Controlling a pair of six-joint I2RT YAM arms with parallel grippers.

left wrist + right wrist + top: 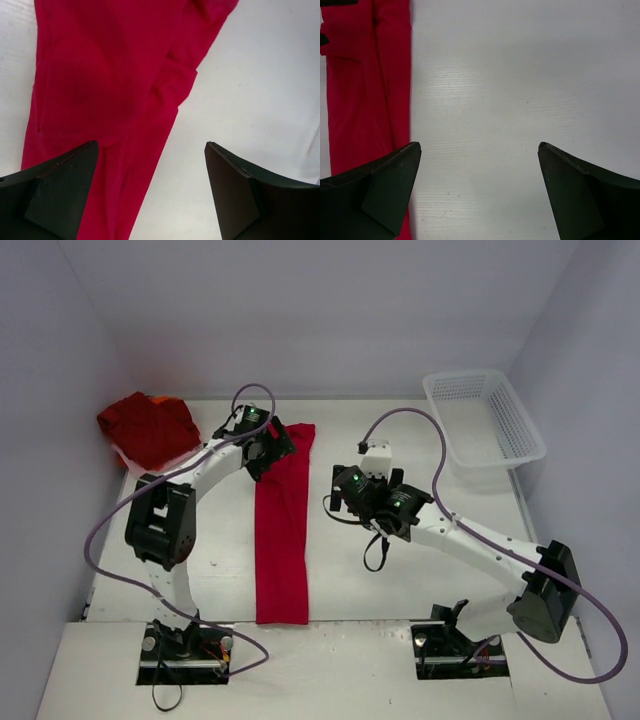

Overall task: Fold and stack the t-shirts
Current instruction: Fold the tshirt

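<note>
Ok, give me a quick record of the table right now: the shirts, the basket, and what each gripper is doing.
red t-shirt: folded into a long narrow strip, flat at mid-table, running near to far
darker red pile: crumpled heap at the far left
basket: white mesh, far right
left gripper: open, over the strip's far end, holding nothing
right gripper: open, over the table just right of the strip, holding nothing
stage: strip not yet folded into a bundle

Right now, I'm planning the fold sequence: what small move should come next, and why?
Probably lower the left end effector onto the far end of the red t-shirt strip and pinch: its jaws hang open there, while the right end effector is open over bare table.
</note>
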